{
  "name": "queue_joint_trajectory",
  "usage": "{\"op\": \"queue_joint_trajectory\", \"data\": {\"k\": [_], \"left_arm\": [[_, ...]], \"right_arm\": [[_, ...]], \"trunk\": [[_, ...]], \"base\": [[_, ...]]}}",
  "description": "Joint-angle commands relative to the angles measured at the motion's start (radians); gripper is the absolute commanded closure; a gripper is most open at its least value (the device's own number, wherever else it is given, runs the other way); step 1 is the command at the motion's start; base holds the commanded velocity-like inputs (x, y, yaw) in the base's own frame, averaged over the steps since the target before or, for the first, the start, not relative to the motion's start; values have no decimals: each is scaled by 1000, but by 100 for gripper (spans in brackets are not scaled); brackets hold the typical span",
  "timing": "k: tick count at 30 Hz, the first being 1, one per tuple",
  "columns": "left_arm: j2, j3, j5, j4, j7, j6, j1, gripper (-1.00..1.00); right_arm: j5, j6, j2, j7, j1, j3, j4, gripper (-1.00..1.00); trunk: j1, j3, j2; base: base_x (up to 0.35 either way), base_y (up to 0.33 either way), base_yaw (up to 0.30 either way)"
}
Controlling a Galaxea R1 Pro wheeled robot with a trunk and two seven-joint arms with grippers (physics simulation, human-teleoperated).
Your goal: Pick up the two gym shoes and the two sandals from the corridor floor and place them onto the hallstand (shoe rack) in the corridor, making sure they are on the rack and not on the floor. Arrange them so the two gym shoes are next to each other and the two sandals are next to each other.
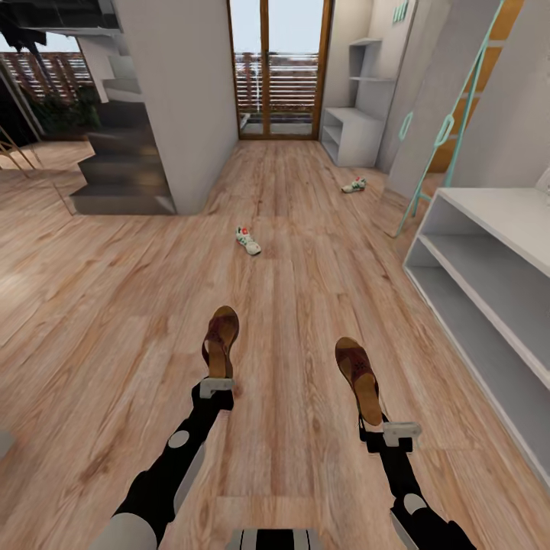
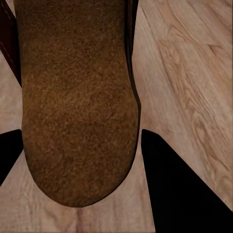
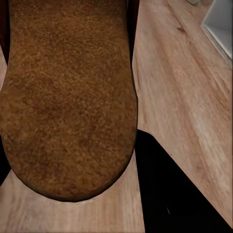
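Left hand (image 1: 216, 386) pinches a sandal (image 1: 221, 340); right hand (image 1: 391, 435) pinches the other (image 1: 359, 378). Two sneakers (image 1: 247, 241) (image 1: 354, 185) on plank floor (image 1: 114, 305), mid-frame; white rack (image 1: 489, 267) right edge.

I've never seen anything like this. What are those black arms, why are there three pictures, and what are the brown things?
This is a simulated two-armed robot. The big picture is from a camera on its head, looking down over both arms. The other two come from cameras near each arm's pincer, so they look very close up.

The brown things are sandals. The left pincer holds one sandal, seen close in its wrist picture. The right pincer holds the other sandal, seen close in its own.

On the wooden floor farther off lie two gym shoes, one near the middle and one farther back. A low white shelf unit stands on the right; another white unit with a tall back stands by the door.
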Motion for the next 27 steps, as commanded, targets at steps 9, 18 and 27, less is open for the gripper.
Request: {"op": "queue_joint_trajectory", "data": {"k": [9, 18, 27], "left_arm": [[0, 0, -3, 2, 0, 0, 0, 100], [0, 0, -2, 4, 0, 0, 0, 100], [-1, 0, -2, 4, 0, 0, 0, 100]], "right_arm": [[-3, -1, 0, 2, 0, -1, 0, 100], [-3, 0, 0, 2, 0, -1, 0, 100], [-3, 0, 0, 2, 0, -1, 0, 100]], "trunk": [[0, 2, 0], [0, 2, 0], [0, 2, 0]], "base": [[335, -155, -100], [325, -194, -10], [325, -197, 0]]}}
